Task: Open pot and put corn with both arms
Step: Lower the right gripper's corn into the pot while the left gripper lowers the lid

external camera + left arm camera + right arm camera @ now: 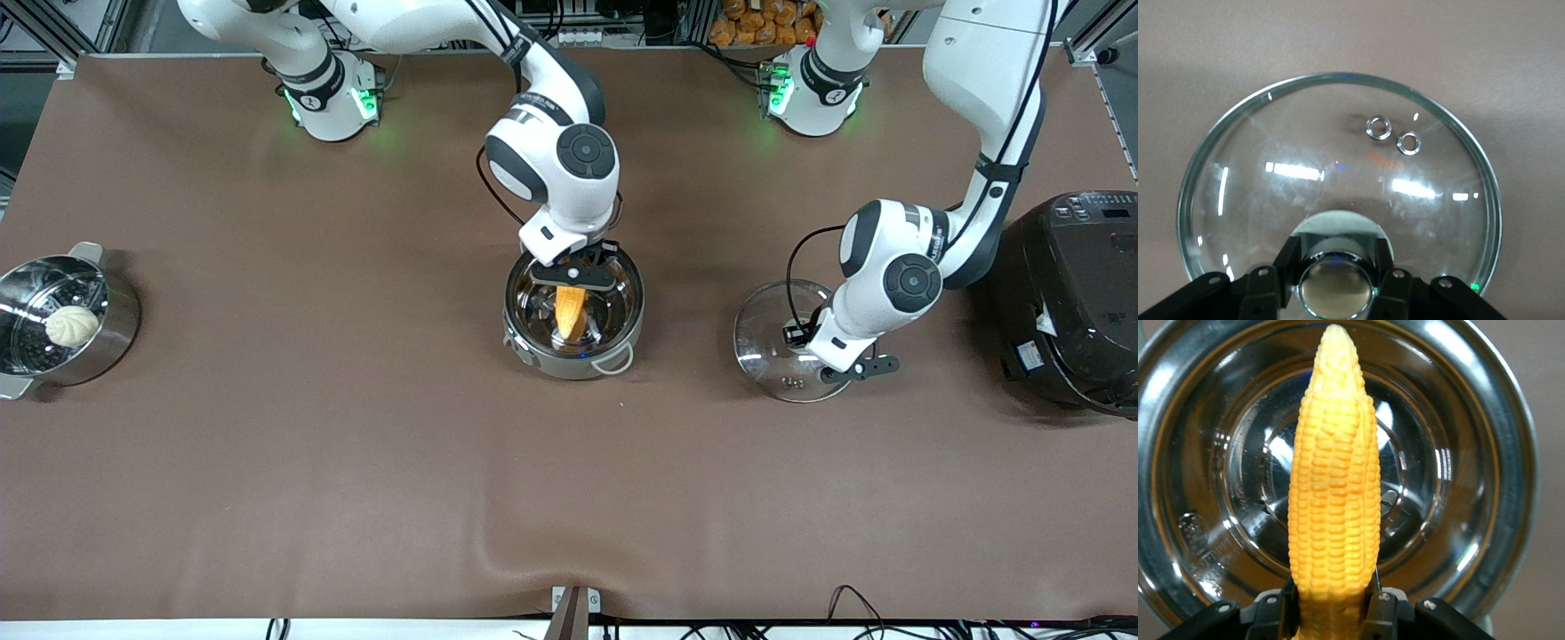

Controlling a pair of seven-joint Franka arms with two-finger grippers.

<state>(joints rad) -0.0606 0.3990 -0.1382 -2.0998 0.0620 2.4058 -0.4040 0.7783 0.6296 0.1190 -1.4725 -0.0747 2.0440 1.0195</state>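
Note:
The shiny steel pot stands uncovered at mid-table. My right gripper is over its open mouth, shut on the thick end of the yellow-orange corn, whose tip points down into the pot. In the right wrist view the corn hangs over the pot's bare bottom. The glass lid lies on the table toward the left arm's end. My left gripper is shut on its tan knob, with the lid's glass below.
A steel pot with a white bun stands at the right arm's end of the table. A large black cooker stands at the left arm's end, close beside the left arm.

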